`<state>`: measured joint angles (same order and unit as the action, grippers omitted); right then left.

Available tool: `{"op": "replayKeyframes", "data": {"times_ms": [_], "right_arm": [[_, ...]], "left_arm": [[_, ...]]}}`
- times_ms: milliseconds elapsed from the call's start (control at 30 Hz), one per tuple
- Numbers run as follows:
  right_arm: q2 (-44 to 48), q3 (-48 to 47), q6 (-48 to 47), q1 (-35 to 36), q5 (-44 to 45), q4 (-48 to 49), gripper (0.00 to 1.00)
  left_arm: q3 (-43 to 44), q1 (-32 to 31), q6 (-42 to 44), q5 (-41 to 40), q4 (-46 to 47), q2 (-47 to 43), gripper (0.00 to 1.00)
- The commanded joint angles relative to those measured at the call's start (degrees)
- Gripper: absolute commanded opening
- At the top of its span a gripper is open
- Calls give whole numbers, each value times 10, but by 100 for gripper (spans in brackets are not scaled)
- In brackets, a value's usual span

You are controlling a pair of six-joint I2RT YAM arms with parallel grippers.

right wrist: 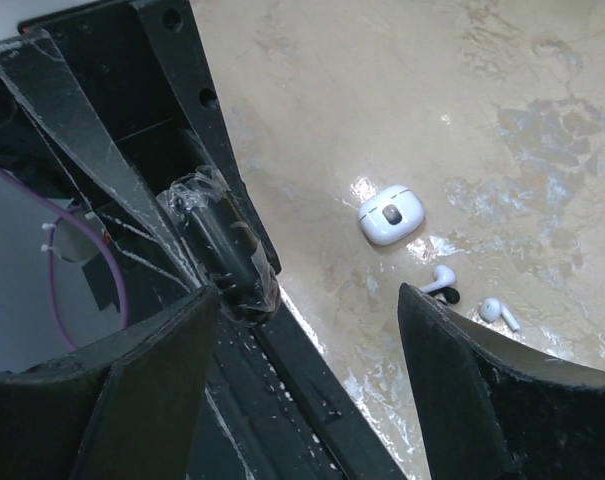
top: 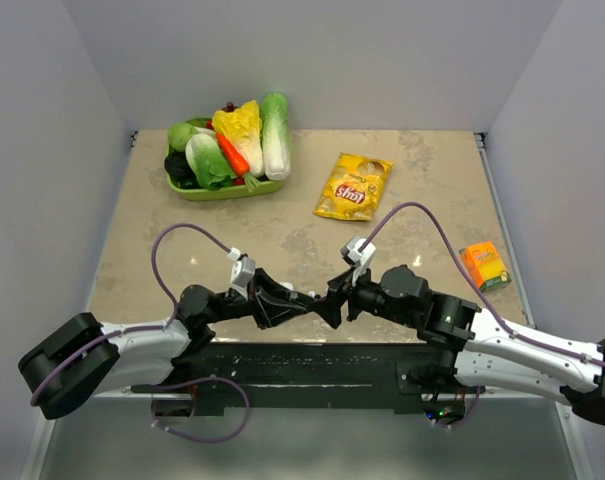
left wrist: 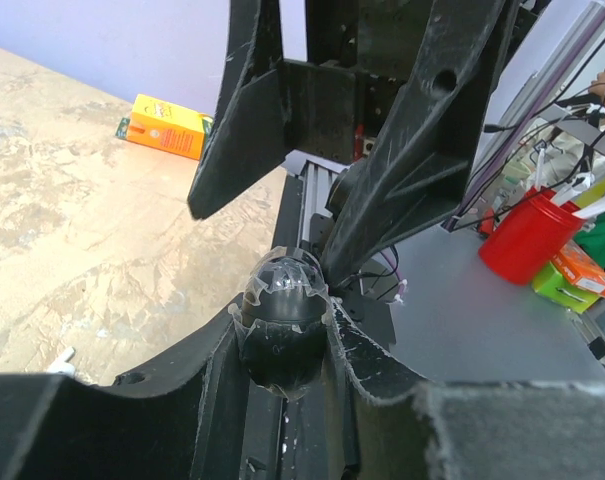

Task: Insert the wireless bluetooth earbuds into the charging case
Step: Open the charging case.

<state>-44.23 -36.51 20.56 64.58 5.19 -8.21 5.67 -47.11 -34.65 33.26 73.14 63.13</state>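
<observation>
Near the table's (top: 422, 200) front edge, the left gripper (left wrist: 282, 335) clamps a dark rounded object (left wrist: 280, 300) that the gaping, empty right gripper (right wrist: 307, 300) could knock loose.

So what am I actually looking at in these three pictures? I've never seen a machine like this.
These are two robot arms bolted to a table. One picture looks down from above; the other two come from small cameras on each wrist. The left arm's fingers are shut on a dark egg-shaped object, probably a charging case. The right arm's fingers stand open, holding nothing. On the table lie a closed white case, white earbuds and a dark earbud, plus a basket of vegetables, a yellow snack bag and an orange carton.
</observation>
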Motion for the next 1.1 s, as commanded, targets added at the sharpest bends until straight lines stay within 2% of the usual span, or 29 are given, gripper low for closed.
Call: {"op": "replayKeyframes", "data": {"times_ms": [0,533,833,1067], "right_arm": [[-15,-9,-9,3,-4,18,75],[-24,-16,25,2,85,-7,69],[-29,-25,45,2,140,-22,68],[-38,-33,46,1,150,-25,68]], "left_arm": [[26,-9,16,13,354,9,0],[26,-36,25,41,355,15,0],[16,-42,27,40,354,3,0],[10,-45,27,39,354,-2,0]]}}
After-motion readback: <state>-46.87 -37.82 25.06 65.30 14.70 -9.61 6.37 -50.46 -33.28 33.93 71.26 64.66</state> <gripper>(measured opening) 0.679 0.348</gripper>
